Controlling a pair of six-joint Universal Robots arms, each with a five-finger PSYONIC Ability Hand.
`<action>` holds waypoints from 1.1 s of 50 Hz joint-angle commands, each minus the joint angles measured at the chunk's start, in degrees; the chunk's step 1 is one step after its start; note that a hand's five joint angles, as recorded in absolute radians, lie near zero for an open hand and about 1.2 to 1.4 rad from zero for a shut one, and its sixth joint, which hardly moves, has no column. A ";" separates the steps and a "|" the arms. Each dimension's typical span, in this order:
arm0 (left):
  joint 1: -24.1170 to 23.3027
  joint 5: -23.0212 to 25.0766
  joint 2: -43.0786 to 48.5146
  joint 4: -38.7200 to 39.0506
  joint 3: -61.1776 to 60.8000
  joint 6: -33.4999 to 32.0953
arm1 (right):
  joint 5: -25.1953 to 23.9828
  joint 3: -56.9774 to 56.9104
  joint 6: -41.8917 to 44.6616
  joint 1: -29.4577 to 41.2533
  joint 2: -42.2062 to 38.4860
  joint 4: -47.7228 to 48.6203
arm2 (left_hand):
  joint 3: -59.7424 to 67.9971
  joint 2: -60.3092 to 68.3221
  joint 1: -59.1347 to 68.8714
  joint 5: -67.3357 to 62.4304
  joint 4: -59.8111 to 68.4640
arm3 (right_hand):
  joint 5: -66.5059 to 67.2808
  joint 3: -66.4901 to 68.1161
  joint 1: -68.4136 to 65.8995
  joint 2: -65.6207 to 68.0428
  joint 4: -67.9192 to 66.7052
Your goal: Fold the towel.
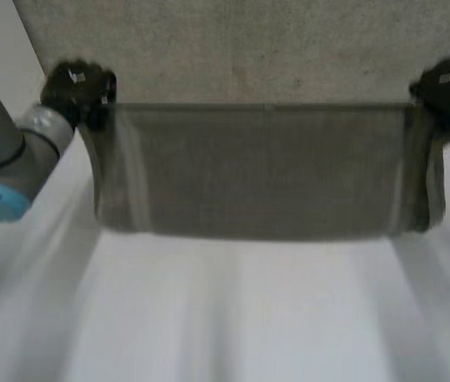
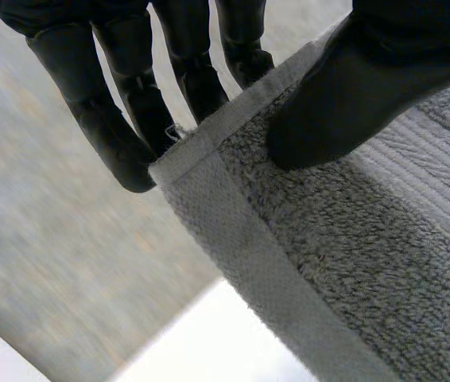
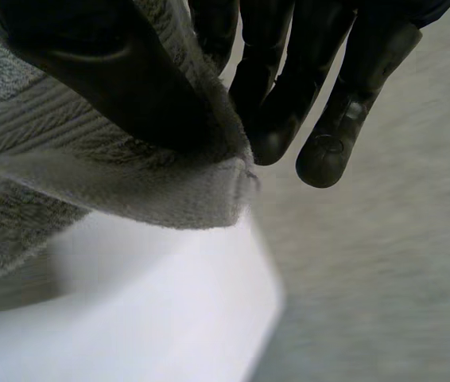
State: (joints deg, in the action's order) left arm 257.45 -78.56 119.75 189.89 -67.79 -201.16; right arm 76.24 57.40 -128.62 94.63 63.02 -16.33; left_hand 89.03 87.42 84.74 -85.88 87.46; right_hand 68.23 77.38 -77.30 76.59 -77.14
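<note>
A grey towel [image 1: 257, 171] hangs above the table, stretched taut between both hands. My left hand [image 1: 78, 87] pinches the lifted edge's left corner; in the left wrist view the thumb [image 2: 352, 95] presses the towel's hemmed corner [image 2: 209, 159] against the fingers [image 2: 122, 119]. My right hand [image 1: 446, 87] holds the right corner; in the right wrist view its thumb [image 3: 106, 72] clamps the towel corner [image 3: 185, 191] against the fingers [image 3: 289, 87].
Beyond the towel is bare grey ground. White table surface lies below and in front of the hanging cloth. My left arm [image 1: 2, 159] comes in at the left edge.
</note>
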 commanded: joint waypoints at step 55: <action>3.86 6.05 -29.18 0.22 -37.33 1.22 | -17.35 28.47 0.73 -13.42 24.38 -8.28 | -9.03 -7.42 -4.74 15.88 -7.46 | 1.77 2.62 -2.70 3.41 -2.86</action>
State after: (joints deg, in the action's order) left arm 262.14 -72.61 81.79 189.64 -106.49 -199.30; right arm 59.00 87.25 -128.05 80.10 93.42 -25.14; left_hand 89.08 87.42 85.10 -87.25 87.46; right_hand 68.52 77.38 -77.42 76.59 -77.13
